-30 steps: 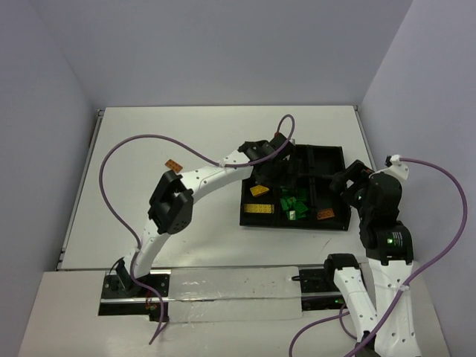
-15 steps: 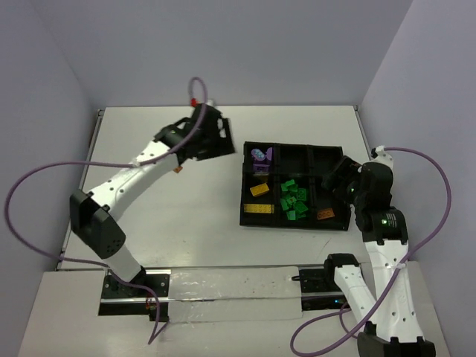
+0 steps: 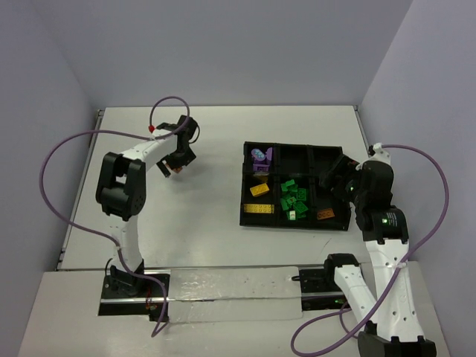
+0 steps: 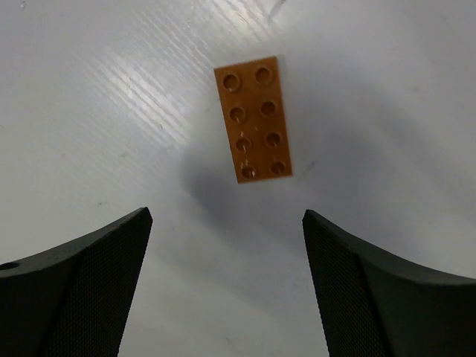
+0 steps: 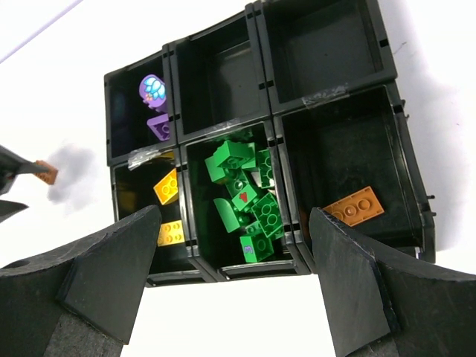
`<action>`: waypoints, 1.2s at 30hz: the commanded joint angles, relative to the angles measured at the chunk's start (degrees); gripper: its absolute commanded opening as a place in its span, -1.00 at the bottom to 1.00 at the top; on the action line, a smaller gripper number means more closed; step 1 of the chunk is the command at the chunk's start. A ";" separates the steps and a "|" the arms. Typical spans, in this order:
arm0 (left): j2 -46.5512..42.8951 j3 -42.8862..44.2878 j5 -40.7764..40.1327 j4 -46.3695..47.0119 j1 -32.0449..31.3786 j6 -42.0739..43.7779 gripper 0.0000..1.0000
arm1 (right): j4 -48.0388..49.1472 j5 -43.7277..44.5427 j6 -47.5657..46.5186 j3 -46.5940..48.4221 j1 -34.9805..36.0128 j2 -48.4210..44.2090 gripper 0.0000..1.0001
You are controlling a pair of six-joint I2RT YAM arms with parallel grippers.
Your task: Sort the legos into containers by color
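Now left tool (image 4: 224, 223), jaws apart, is hovering above orange lego (image 4: 253, 119) on tabletop (image 4: 89, 89): prob. light, stiff, slick, so pinch across long edges. Right tool (image 5: 232, 223) also apart.

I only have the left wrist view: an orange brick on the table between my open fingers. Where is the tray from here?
Observer: The tray sits off to the right of the left tool, toward the other arm.
Operator: Which compartment takes orange?
Observer: The near-right compartment; one orange brick lies in it.
Operator: Is the other arm in my way?
Observer: The right tool hovers open near the tray's right side, holding nothing.
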 commanded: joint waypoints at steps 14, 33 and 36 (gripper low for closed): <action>10.38 5.62 2.33 4.39 4.64 -2.31 0.43 | 2.50 -0.67 -0.22 2.57 0.82 0.16 0.76; -11.40 4.55 17.35 5.45 -3.94 18.30 -1.00 | 1.57 -6.70 -3.10 6.90 1.77 4.80 0.76; -20.61 -1.00 31.09 12.27 -4.30 21.93 -0.99 | 1.32 -9.77 -3.59 9.49 6.37 8.90 0.74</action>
